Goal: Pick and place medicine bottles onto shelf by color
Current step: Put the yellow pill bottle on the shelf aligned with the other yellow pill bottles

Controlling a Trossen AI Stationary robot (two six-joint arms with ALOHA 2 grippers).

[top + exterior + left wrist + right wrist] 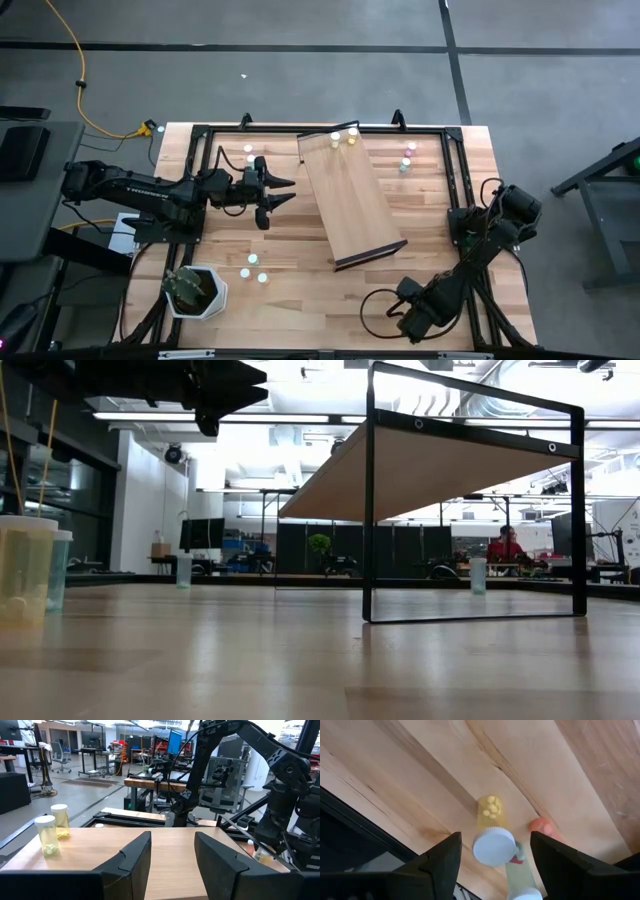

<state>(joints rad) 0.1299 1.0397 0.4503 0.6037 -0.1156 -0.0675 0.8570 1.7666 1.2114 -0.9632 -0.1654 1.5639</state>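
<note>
The shelf (350, 195), a light-wood board on a dark frame (470, 618), stands slanted mid-table. Two yellow bottles (343, 136) stand on its far end, also seen in the left wrist view (47, 835). My left gripper (284, 193) hovers open and level just left of the shelf, nothing between its fingers (172, 855). My right gripper (412, 318), at the near right, points down and is open. Its fingers stand on either side of an upright yellow bottle's white cap (493, 846), without touching it. A green bottle (519, 876) and a pink bottle (540, 826) stand beside it.
Loose bottles stand on the table: two far left (255, 155), three near left (253, 269), three far right (407, 158). A white pot with a plant (195, 290) sits at the near left. A dark frame (455, 150) runs round the table.
</note>
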